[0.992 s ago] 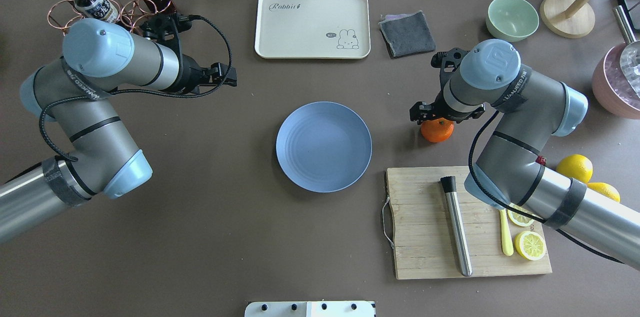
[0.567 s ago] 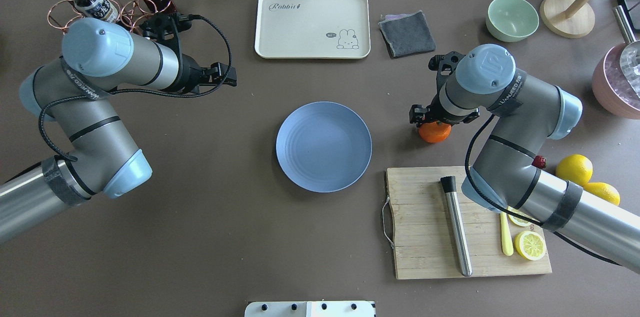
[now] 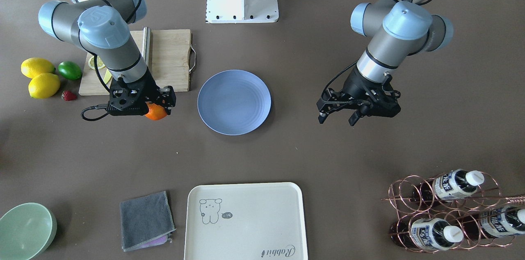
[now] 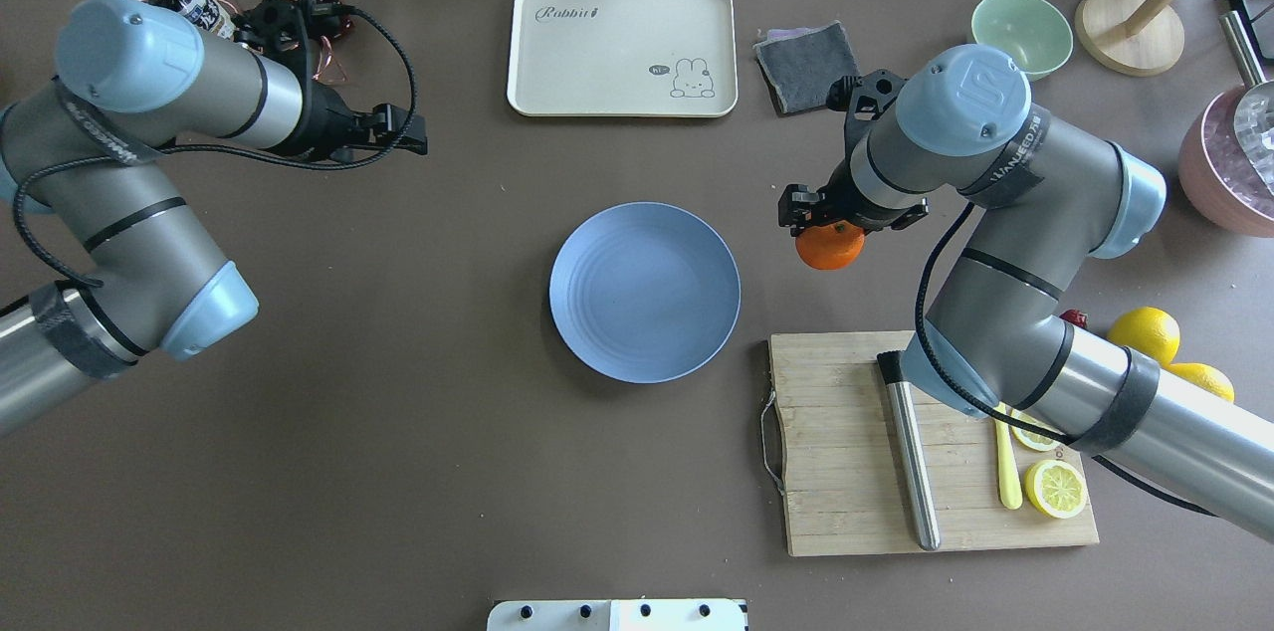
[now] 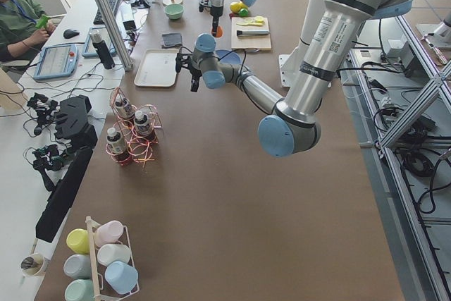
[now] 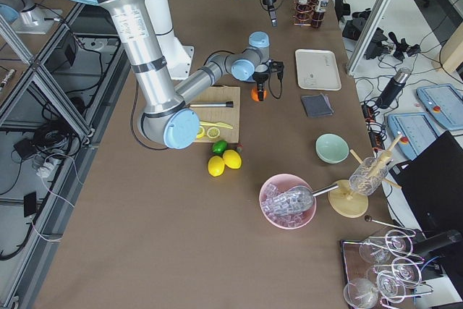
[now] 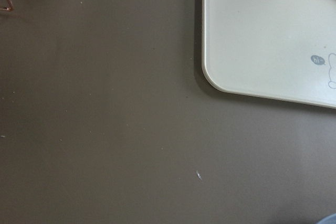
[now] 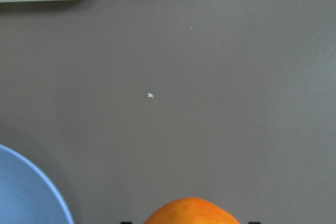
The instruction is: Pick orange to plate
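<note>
The orange (image 4: pixel 829 248) hangs just above the table, right of the pale-blue plate (image 4: pixel 645 293), with a gap between them. My right gripper (image 4: pixel 826 225) is shut on the orange from above; the front view shows the same grip (image 3: pixel 155 107) on the orange (image 3: pixel 156 112) left of the plate (image 3: pixel 233 102). In the right wrist view the orange (image 8: pixel 191 211) fills the bottom edge and the plate rim (image 8: pixel 31 182) shows at lower left. My left gripper (image 4: pixel 410 135) hovers far left of the plate, open and holding nothing (image 3: pixel 336 117).
A wooden cutting board (image 4: pixel 846 472) with a steel rod (image 4: pixel 911 452) and lemon slices (image 4: pixel 1055 489) lies in front of the orange. Cream tray (image 4: pixel 622 49), grey cloth (image 4: pixel 808 64) and mint bowl (image 4: pixel 1020 34) sit at the back. Whole lemons (image 4: pixel 1145 332) are at right, a bottle rack (image 3: pixel 447 210) at far left.
My right gripper has carried the orange leftward, toward the plate, and off the table. My left arm has drawn back to the left, away from the plate.
</note>
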Available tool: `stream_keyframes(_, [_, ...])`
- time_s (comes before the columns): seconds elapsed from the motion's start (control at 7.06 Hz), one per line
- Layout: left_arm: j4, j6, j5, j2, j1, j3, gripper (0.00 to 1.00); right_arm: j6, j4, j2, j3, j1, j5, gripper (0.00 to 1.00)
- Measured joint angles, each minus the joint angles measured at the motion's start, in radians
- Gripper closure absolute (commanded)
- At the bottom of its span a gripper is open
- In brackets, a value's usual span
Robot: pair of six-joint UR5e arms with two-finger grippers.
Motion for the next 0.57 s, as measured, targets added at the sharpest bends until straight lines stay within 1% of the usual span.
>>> stream_keyframes(0.28, [-0.033, 0.340, -0.074, 0.128, -0.139, -0.030, 0.02, 0.065, -0.049, 0.078, 0.004, -0.063, -0.051, 1.00])
stream_keyframes(0.42, [-0.060, 0.459, -0.087, 0.191, -0.210, -0.037, 0.02, 0.093, -0.069, 0.113, -0.004, -0.107, -0.094, 1.00])
stream_keyframes(0.57, [-0.072, 0.522, -0.091, 0.239, -0.269, -0.037, 0.02, 0.116, -0.080, 0.150, -0.029, -0.147, -0.137, 1.00])
